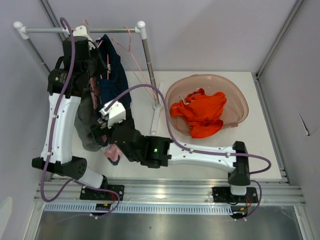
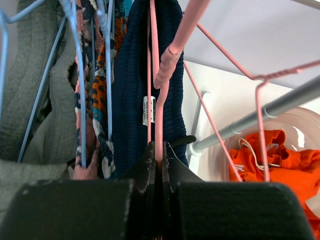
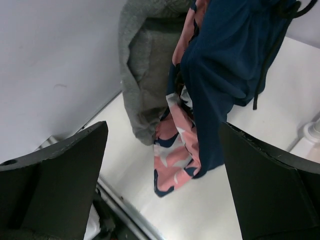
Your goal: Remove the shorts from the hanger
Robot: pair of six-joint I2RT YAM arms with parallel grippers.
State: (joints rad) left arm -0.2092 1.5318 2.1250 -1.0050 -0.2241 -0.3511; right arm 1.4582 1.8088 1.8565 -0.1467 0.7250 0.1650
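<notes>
A rack with a grey metal rail stands at about 10 o'clock on the white tabletop. Three garments hang from it side by side. The dark navy blue shorts, with a ribbed waistband, are on a thin pink wire hanger towards the 3 o'clock end of the group. Touching them are pink-and-navy patterned shorts, and at 9 o'clock of those are grey fleece shorts. The grey pair seems to hang on a pale blue wire hanger.

The left gripper is raised to the rail. Its black fingers are pressed together on the lower wire of the pink hanger, just in front of the navy waistband.

The right arm lies across the tabletop pointing towards 9 o'clock. The right gripper is spread wide and holds nothing. Its two black fingers stand apart on either side of the hanging hems. The patterned and navy legs hang between the fingers in the right wrist view, and no contact shows.

At about 2 o'clock a round, translucent pink plastic basin sits on the tabletop, right beside the foot of the rack. A crumpled bright orange garment lies inside it.
</notes>
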